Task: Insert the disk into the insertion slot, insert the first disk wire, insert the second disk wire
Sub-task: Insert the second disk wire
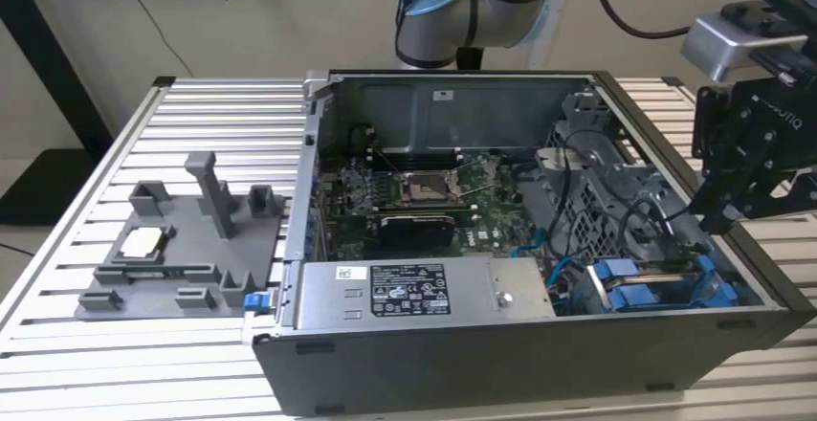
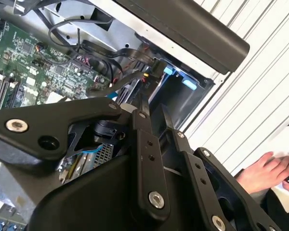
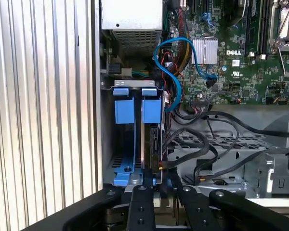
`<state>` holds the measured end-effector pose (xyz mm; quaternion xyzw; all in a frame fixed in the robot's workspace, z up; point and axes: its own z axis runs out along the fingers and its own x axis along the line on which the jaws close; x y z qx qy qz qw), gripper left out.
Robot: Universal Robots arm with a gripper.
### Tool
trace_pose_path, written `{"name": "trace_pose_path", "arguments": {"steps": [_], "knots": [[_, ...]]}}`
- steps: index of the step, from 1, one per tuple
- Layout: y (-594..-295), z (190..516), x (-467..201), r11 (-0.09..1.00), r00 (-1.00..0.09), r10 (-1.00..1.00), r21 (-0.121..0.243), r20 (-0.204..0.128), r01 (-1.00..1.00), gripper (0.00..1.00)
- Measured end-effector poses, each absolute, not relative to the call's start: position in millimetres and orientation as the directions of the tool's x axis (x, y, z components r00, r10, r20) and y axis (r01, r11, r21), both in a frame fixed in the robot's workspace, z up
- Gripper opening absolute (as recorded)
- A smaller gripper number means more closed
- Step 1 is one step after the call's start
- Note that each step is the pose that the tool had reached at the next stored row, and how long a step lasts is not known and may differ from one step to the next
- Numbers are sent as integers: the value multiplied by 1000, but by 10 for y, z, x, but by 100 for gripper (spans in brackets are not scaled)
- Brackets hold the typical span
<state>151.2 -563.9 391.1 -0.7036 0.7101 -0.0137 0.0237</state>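
The disk (image 3: 145, 144) stands on edge in the insertion slot (image 3: 108, 144) of the drive cage, its blue rails and tabs (image 3: 151, 110) showing; the exterior view has it at the case's front right corner (image 1: 653, 287). A black wire connector (image 3: 157, 165) sits at the disk's edge, and its cable (image 3: 202, 149) curves away over the cage. My gripper (image 3: 160, 185) holds that connector with its fingers drawn close together. The connector is between them. In the exterior view the gripper (image 1: 717, 218) is over the case's right wall.
The open computer case (image 1: 511, 344) lies on a slatted table (image 1: 205, 115). Inside are the motherboard (image 1: 422, 196), a power supply box (image 1: 408, 292), and loose black and blue cables (image 3: 168, 67). A grey fixture (image 1: 191, 244) stands at the exterior view's left. A person's hand (image 2: 265, 171) rests by the table.
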Motion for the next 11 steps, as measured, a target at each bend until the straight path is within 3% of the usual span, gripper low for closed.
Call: {"name": "trace_pose_path", "arguments": {"steps": [11], "knots": [[-5639,3910,1696,10,-9,-1000,-38,-15,-999,27]]}}
